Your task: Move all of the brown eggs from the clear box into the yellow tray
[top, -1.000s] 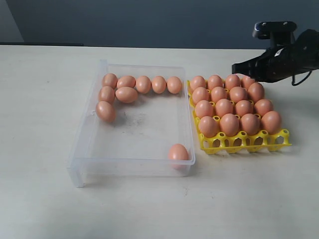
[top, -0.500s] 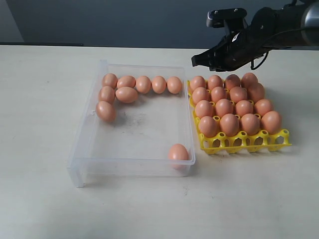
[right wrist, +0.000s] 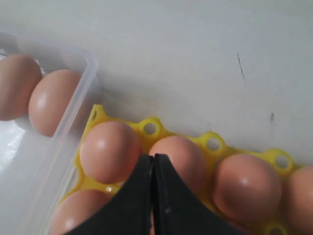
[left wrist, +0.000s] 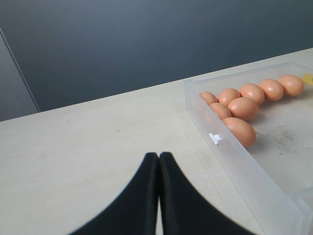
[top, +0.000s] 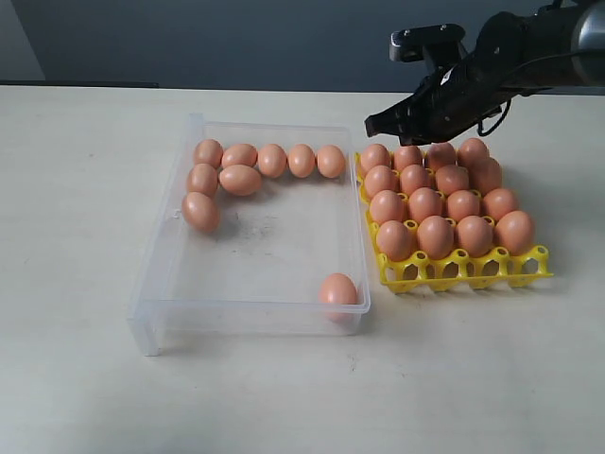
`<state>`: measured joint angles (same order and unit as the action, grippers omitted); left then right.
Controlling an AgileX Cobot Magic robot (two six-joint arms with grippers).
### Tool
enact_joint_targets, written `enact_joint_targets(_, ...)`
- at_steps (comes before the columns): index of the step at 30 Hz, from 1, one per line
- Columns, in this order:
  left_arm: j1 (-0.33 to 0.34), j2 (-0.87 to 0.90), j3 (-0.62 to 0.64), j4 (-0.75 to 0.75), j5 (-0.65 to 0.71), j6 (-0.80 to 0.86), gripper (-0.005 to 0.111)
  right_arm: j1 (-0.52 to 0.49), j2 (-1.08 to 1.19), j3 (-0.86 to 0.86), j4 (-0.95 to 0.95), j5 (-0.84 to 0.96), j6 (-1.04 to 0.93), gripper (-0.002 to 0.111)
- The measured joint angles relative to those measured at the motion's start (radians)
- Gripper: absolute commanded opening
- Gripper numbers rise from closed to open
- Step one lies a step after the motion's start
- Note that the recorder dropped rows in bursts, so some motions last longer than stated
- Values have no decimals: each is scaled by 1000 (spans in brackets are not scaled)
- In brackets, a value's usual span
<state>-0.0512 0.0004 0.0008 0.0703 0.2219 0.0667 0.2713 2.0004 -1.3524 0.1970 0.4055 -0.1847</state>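
Note:
Several brown eggs (top: 239, 178) lie along the far wall and left side of the clear box (top: 151, 284), and one egg (top: 338, 288) sits alone in its near right corner. The yellow tray (top: 463, 270) right of the box holds several rows of eggs (top: 425, 202); its front row of cups is empty. My right gripper (top: 372, 123) is shut and empty, hovering over the tray's far left corner; its tips (right wrist: 153, 157) sit above two tray eggs (right wrist: 110, 151). My left gripper (left wrist: 159, 155) is shut over bare table beside the box wall (left wrist: 244, 166).
The pale table (top: 76, 189) spreads all round the box and tray. A dark wall (top: 236, 38) runs behind the table's far edge. The left arm does not show in the exterior view.
My right arm has swung left from beyond the tray's far right corner to above its far left corner, near the box. Eggs, box and tray have not moved.

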Motion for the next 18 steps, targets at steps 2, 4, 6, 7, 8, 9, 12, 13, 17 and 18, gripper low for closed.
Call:
enact_joint_targets(2,0,0,0,0,0,0,0,0,0,0,-2,1,0,-1)
enact_joint_targets(4,0,0,0,0,0,0,0,0,0,0,-2,2,0,-1)
enact_joint_targets(6,0,0,0,0,0,0,0,0,0,0,-2,2,0,-1)
enact_joint_targets(7,0,0,0,0,0,0,0,0,-2,0,-2,2,0,-1)
enact_joint_targets(8,0,0,0,0,0,0,0,0,-7,0,-2,5,0,-1)
enact_joint_targets(9,0,0,0,0,0,0,0,0,-19,0,-2,7,0,-1)
enact_joint_targets(12,0,0,0,0,0,0,0,0,-70,6,1,5,4,-1)
enact_joint_targets(13,0,0,0,0,0,0,0,0,-96,19,9,-8,4,-1)
enact_joint_targets(17,0,0,0,0,0,0,0,0,-213,142,49,-105,5,-1)
enact_joint_targets(18,0,0,0,0,0,0,0,0,-242,193,55,-133,5,-1)
